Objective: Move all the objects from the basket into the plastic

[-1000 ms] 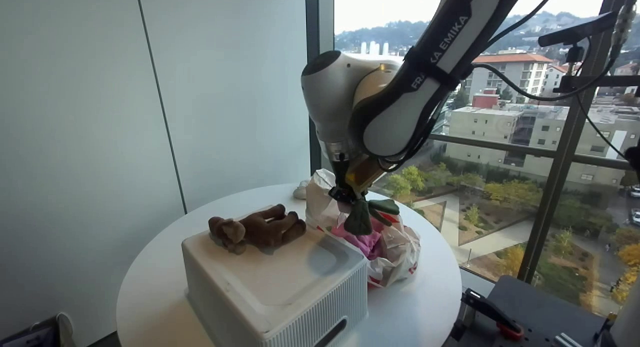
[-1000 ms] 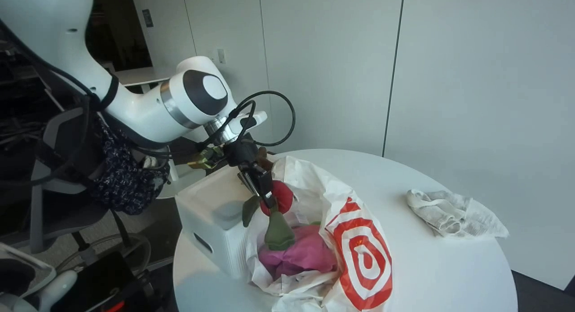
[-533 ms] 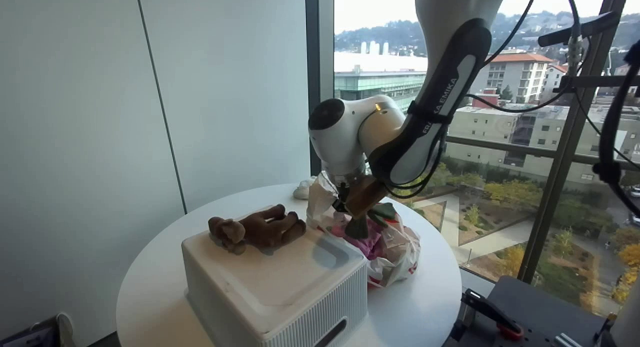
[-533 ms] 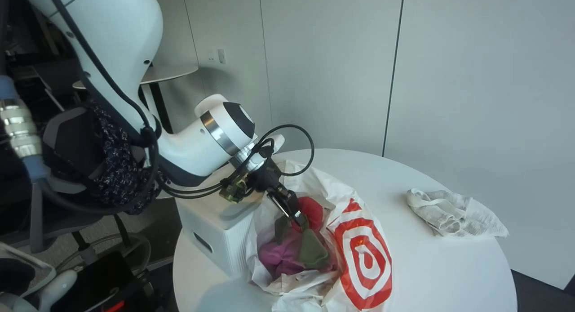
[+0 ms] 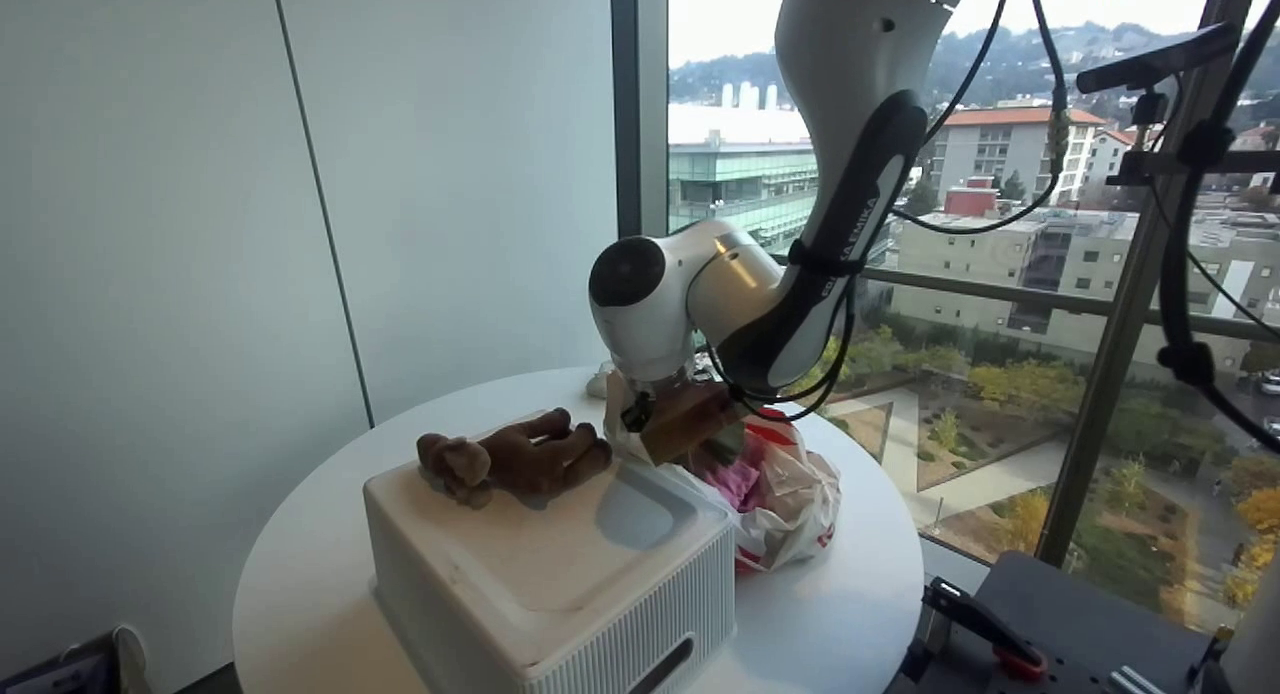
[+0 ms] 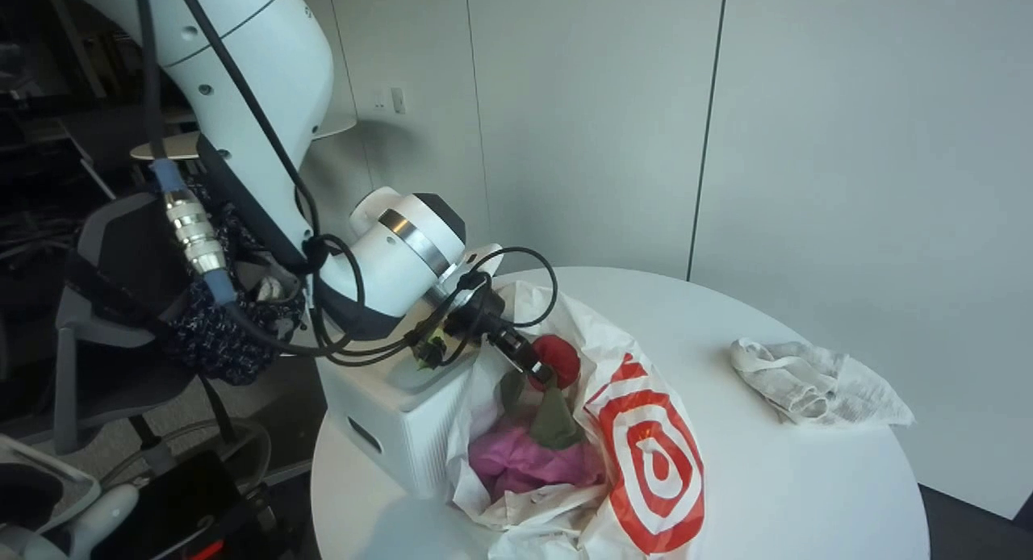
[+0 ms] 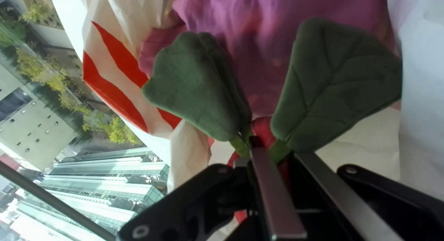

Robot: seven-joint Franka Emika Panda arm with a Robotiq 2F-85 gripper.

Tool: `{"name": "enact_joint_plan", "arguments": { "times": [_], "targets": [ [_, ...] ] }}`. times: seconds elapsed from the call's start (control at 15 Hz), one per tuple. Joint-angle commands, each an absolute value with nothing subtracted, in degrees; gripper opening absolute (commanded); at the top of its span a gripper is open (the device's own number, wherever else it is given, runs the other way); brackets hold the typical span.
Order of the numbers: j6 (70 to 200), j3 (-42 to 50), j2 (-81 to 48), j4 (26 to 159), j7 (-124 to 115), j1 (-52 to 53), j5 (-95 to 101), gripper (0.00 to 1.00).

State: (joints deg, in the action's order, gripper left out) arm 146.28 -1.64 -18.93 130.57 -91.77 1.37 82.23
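Gripping the leafy red toy (image 6: 563, 355), my gripper (image 7: 276, 151) stands at the mouth of the plastic bag (image 6: 654, 457), above the pink item (image 6: 529, 463), so I judge placing in hand and the next move release onto that item.

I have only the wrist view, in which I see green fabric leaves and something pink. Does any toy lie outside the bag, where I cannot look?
Observer: Yes. In an exterior view, a brown plush toy lies on top of the white box.
Operator: Thank you. And is something on the table, to the side of the bag?
Observer: Yes, a crumpled whitish cloth lies there, apart from the bag.
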Motion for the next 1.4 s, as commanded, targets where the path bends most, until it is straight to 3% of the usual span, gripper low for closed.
{"name": "enact_joint_plan", "arguments": {
  "times": [0.0, 0.13, 0.53, 0.67, 0.93, 1.0, 1.33],
  "targets": [
    [146.6, -1.7, -21.2, 127.8, -98.5, 2.5, 85.5, 0.39],
    [146.1, -2.1, -21.6, 128.6, -98.1, 2.6, 83.9, 0.43],
    [136.6, -5.2, -13.8, 135.9, -73.8, 3.5, 67.0, 0.87],
    [131.0, -10.9, -10.0, 138.4, -64.7, 1.2, 57.7, 0.99],
    [125.7, -19.7, -3.6, 138.8, -47.5, 0.2, 38.8, 1.00],
    [124.8, -15.6, -0.6, 137.9, -46.4, 6.0, 40.3, 1.00],
    [133.4, -16.0, 1.2, 133.0, -52.1, 10.4, 39.5, 1.00]
  ]
}}
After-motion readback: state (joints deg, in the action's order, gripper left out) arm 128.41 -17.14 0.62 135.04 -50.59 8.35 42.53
